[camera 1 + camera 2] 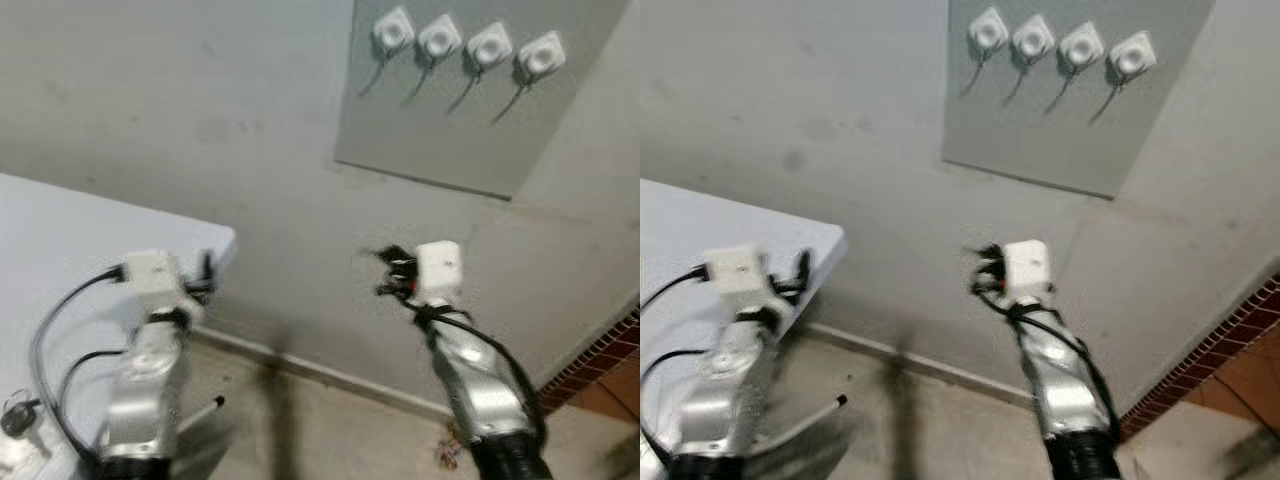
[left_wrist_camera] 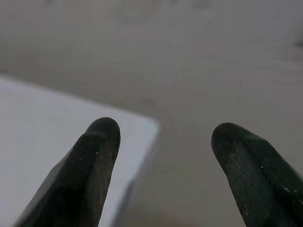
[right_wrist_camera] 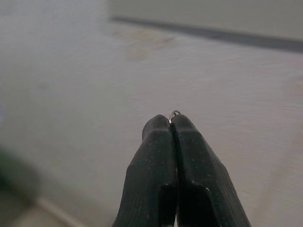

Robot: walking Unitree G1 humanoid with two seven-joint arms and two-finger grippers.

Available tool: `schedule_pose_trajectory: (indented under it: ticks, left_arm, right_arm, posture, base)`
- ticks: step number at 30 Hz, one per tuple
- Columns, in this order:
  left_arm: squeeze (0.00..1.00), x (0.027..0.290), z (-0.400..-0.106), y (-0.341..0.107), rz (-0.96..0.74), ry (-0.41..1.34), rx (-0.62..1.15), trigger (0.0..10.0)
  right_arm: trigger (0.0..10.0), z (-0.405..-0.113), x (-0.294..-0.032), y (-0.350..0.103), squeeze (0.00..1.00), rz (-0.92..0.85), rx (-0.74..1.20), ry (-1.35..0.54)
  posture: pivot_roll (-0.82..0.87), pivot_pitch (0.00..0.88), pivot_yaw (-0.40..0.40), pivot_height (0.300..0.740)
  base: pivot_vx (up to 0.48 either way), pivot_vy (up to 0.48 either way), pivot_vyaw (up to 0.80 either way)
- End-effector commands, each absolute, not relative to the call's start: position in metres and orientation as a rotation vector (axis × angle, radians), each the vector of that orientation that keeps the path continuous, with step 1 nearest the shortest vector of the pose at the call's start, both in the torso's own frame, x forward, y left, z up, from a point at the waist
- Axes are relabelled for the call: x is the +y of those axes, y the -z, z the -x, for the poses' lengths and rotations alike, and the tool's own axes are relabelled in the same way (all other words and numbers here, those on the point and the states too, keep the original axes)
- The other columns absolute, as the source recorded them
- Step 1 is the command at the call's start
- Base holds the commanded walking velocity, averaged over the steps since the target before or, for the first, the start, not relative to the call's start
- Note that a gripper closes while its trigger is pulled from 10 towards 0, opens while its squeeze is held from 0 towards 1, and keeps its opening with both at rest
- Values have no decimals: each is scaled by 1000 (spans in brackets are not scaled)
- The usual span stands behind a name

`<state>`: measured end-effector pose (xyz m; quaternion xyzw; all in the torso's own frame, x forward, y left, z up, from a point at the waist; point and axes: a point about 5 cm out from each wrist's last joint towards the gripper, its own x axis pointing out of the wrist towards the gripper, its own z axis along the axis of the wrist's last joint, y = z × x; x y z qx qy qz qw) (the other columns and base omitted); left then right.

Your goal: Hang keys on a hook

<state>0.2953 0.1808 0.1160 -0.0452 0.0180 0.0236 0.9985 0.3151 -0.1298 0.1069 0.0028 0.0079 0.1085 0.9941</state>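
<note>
A robot faces a plain grey wall, both silver arms raised in front of it. High on the wall, above and slightly right of the right arm, is a grey panel [image 1: 470, 110] carrying a row of four white hooks [image 1: 467, 45], each a small square base with a thin prong slanting down; all four look bare. The right hand [image 1: 385, 272] is held up in mid-air in front of the wall, well below the panel, with something dark and blurred hanging at its tip. In the right wrist view its two black fingers [image 3: 156, 156] are pressed tightly together, and a small glint of metal wire, most likely the ring of the keys [image 3: 174, 113], pokes out at the very tips; the keys themselves are too blurred to make out in the head views. The left hand [image 1: 207, 278] hovers over the corner of a white tabletop [image 1: 60, 240] on the left, its fingers spread wide apart and holding nothing. On the tabletop near the left arm's base lies a small dark object, too unclear to name. Judging from this, the keys are already picked up and the robot is at the carrying stage, bringing them toward the hooks. The next move would call for raising the right hand up toward the panel, lining the ring up with one prong, slipping it over, and only then opening the fingers.
</note>
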Motion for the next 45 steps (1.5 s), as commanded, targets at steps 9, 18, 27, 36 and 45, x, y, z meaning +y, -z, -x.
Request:
schedule_pose_trajectory:
  ticks: [9,18,27,36,45]
  left_arm:
    - [0,177,-300,-116,71,-21,56,10000]
    - [0,173,-298,-115,80,0,61,10000]
    - [0,177,-290,-113,112,16,64,10000]
    - [0,175,-288,-114,121,20,54,10000]
    - [0,172,-288,-115,105,42,45,10000]
  right_arm:
    - [10000,-312,-130,-112,0,-59,0,-166]
    - [10000,-313,-133,-106,0,-93,78,-107]
    - [10000,-312,-125,-113,0,-63,45,-178]
    - [10000,-312,-120,-119,0,-58,17,-255]
    - [10000,-309,-118,-120,0,-61,-2,-292]
  posture:
    - [-121,0,51,728]
    - [-119,0,46,728]
    - [-97,0,9,728]
    - [-89,0,-12,728]
    - [-92,0,-12,728]
  base:
    - [0,0,-328]
    - [0,0,0]
    - [0,0,0]
    - [0,0,0]
    - [204,0,0]
